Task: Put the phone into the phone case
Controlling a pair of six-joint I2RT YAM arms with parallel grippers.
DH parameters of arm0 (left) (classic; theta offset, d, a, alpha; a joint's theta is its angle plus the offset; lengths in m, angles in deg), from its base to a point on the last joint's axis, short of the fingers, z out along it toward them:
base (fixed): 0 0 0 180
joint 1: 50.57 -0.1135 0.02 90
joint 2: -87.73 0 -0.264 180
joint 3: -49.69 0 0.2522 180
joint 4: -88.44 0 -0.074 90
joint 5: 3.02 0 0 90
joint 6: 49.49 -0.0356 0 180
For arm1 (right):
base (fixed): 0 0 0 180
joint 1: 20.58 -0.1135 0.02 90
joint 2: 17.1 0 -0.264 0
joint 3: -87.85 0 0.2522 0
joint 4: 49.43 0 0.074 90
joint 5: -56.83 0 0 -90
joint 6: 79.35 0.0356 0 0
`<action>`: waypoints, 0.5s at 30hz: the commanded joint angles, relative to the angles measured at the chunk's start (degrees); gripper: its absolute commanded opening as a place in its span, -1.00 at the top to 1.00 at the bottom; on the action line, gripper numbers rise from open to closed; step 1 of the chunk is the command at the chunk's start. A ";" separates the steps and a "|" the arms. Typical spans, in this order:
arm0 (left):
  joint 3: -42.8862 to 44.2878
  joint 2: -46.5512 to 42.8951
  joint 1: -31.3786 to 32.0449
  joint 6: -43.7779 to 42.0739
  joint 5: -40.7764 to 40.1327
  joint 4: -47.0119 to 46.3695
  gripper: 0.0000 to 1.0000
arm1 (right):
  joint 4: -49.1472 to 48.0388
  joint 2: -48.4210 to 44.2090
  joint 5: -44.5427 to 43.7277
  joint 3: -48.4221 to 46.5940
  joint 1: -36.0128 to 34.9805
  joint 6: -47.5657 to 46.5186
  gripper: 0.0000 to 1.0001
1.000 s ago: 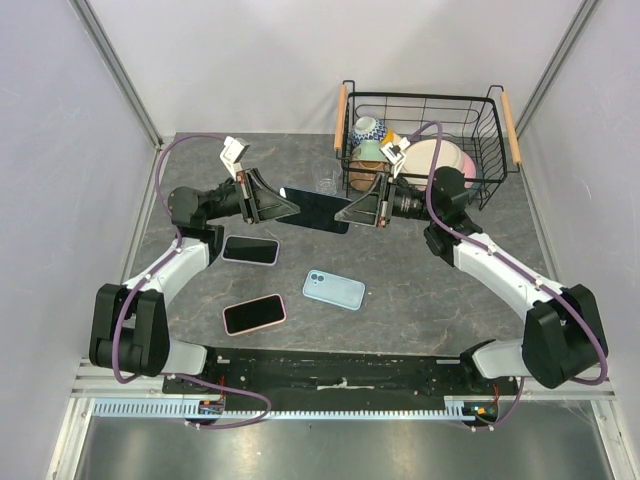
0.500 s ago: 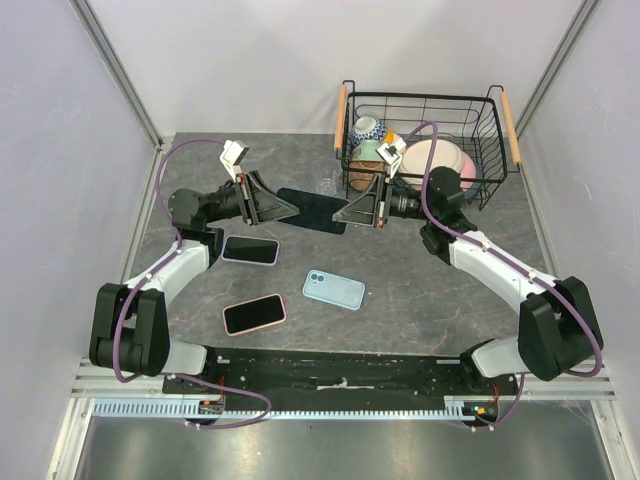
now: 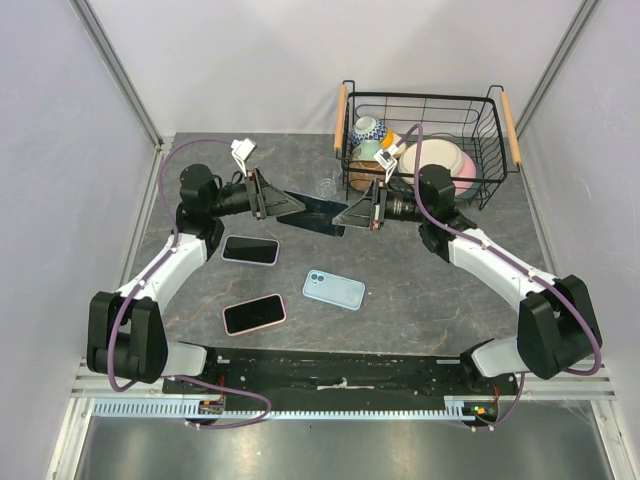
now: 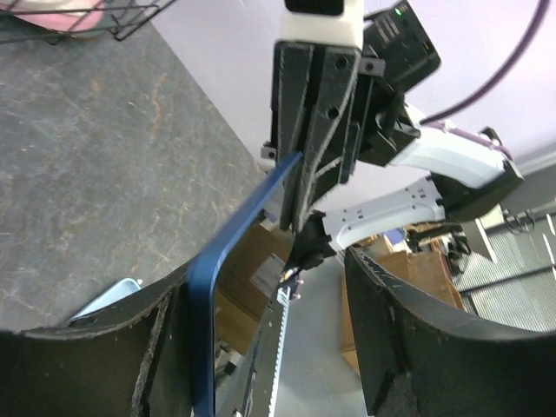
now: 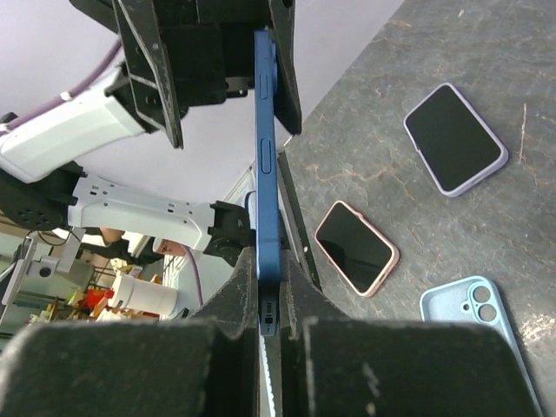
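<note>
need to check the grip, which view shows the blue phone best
Right wrist: the blue phone is edge-on, side buttons visible, pinched in the right hand. Top external shows its dark face spanning to the left hand. Left wrist shows only its blue edge along one finger.

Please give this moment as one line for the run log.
right fingers: shut on blue phone | left fingers: open around far end | light blue case: on table, untouched
</note>
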State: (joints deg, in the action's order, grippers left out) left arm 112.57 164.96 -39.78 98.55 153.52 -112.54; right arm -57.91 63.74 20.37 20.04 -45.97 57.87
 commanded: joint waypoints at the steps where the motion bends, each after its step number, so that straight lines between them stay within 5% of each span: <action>1: 6.77 -2.26 0.38 -15.21 -5.89 17.93 -0.37 | 7.03 -0.60 0.78 -1.86 -0.98 -5.47 1.00; 15: 16.70 -2.61 0.38 -33.43 -29.09 51.96 -0.39 | 7.83 1.95 2.18 -2.30 -0.98 -5.74 1.00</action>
State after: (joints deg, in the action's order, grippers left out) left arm 126.41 164.02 -39.56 72.49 133.17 -70.75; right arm -47.59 65.66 20.92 19.82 -46.73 53.06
